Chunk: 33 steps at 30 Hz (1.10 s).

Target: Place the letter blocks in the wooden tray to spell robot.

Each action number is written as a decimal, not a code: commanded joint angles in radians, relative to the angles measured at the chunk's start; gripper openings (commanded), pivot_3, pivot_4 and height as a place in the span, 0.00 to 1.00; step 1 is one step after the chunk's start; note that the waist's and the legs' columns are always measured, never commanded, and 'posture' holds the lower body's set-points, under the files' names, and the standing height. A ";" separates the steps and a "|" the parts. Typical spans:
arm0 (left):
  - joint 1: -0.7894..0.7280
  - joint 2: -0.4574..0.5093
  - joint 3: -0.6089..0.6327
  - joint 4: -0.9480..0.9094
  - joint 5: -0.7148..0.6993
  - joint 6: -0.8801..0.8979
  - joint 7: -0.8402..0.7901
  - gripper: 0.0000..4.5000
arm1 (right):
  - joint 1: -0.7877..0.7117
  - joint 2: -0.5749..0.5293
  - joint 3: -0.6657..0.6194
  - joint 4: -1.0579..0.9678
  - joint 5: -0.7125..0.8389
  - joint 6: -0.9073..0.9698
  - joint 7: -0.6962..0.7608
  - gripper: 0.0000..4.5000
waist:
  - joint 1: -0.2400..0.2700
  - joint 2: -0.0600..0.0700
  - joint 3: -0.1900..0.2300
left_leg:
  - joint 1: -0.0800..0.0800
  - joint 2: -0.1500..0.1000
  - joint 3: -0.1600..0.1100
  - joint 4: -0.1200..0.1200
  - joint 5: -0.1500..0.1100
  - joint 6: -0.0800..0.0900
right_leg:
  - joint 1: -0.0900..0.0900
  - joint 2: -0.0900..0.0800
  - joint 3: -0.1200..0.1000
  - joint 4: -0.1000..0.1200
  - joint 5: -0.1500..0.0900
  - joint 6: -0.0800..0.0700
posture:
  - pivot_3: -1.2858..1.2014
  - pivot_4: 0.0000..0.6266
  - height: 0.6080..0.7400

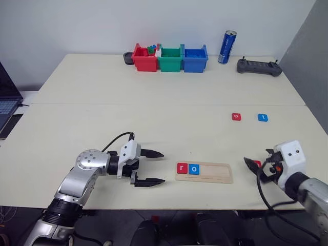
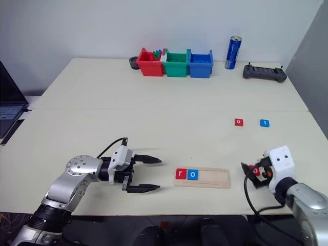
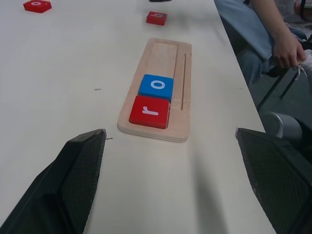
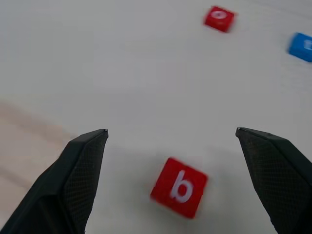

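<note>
The wooden tray (image 1: 204, 172) lies near the front edge of the table (image 1: 154, 97), and its slot already holds a red "r" block (image 1: 182, 168) and a blue "o" block (image 1: 193, 169) at its left end, so the word grows from that side. The red "b" block (image 4: 179, 186), needed next, lies loose on the table between the spread fingers of the right gripper (image 4: 173, 141), which grasps nothing. A red "o" block (image 1: 236, 117) and a blue block (image 1: 262, 117), probably "t", wait farther back. The left gripper (image 1: 152, 167), fingers apart and empty, points at the tray's filled end.
</note>
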 commanded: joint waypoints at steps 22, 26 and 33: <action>0.013 -0.012 0.002 0.003 0.009 -0.025 0.000 1.00 | -0.237 -0.408 0.271 0.655 -0.126 -0.584 0.557 0.99 | 0.002 -0.004 0.002 | 0.001 -0.001 0.001 0.001 0.000 0.000 | 0.001 -0.001 0.001 0.001 0.000 0.000 | 0.52 0.24 1.00; 0.004 -0.013 0.001 -0.001 0.008 -0.015 0.003 1.00 | -0.267 -0.394 0.304 0.669 -0.124 -0.581 0.567 0.99 | 0.002 -0.004 0.002 | 0.001 -0.001 0.001 0.002 0.000 0.000 | 0.001 -0.001 0.001 0.001 0.000 0.000 | 0.52 0.24 1.00; 0.002 -0.014 -0.001 -0.014 0.009 -0.005 0.009 1.00 | -0.293 -0.386 0.337 0.707 -0.134 -0.581 0.581 0.63 | 0.002 -0.004 0.002 | 0.001 -0.001 0.000 0.002 0.000 0.000 | 0.001 -0.001 0.000 0.001 0.001 0.000 | 0.52 0.24 1.00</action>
